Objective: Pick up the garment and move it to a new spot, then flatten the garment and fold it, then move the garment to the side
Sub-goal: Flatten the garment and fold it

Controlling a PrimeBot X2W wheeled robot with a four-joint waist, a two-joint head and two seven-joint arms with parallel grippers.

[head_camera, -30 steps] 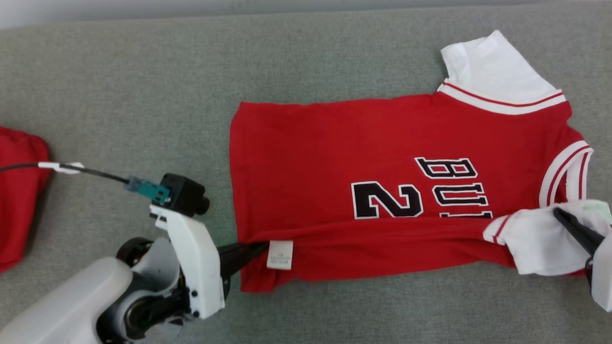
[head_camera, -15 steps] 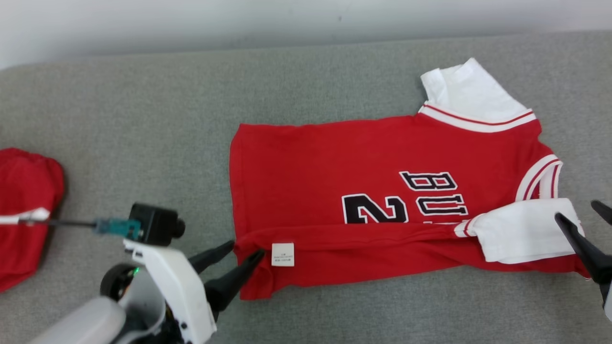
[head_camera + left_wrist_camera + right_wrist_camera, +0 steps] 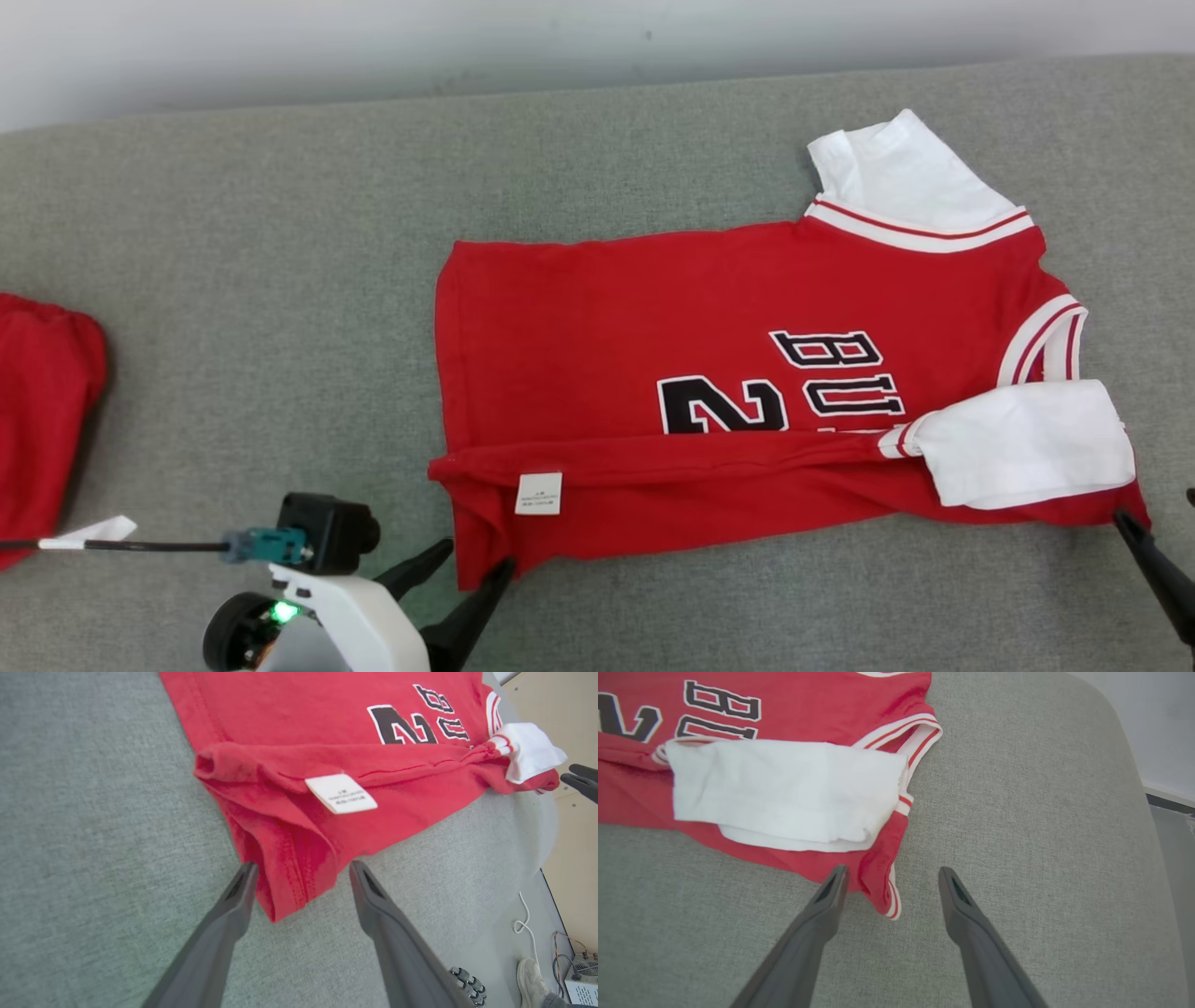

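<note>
The garment (image 3: 709, 308) is a red jersey with black lettering and white sleeves, spread flat on the grey padded surface (image 3: 280, 280). Its near edge is folded over, showing a white label (image 3: 539, 493), and one white sleeve (image 3: 1022, 441) lies folded onto the red. My left gripper (image 3: 474, 557) stands open at the garment's near left corner (image 3: 299, 877), which lies loose between the fingertips. My right gripper (image 3: 1156, 506) is open at the near right corner (image 3: 878, 884), its left finger (image 3: 831, 896) beside the hem. In the right wrist view the folded sleeve (image 3: 784, 788) lies just ahead of the gripper (image 3: 893, 869).
A second red cloth (image 3: 42, 411) lies at the surface's far left. A pale wall (image 3: 467, 37) runs behind the surface. The left wrist view shows the surface's right edge, with floor, a white cable (image 3: 523, 919), a person's shoe (image 3: 530, 975) and my right gripper (image 3: 581, 779) beyond it.
Both grippers have opened and let go of the garment's folded edge and white sleeve, then drawn back toward the near edge. The folded edge stays laid over. The head camera has shifted.
</note>
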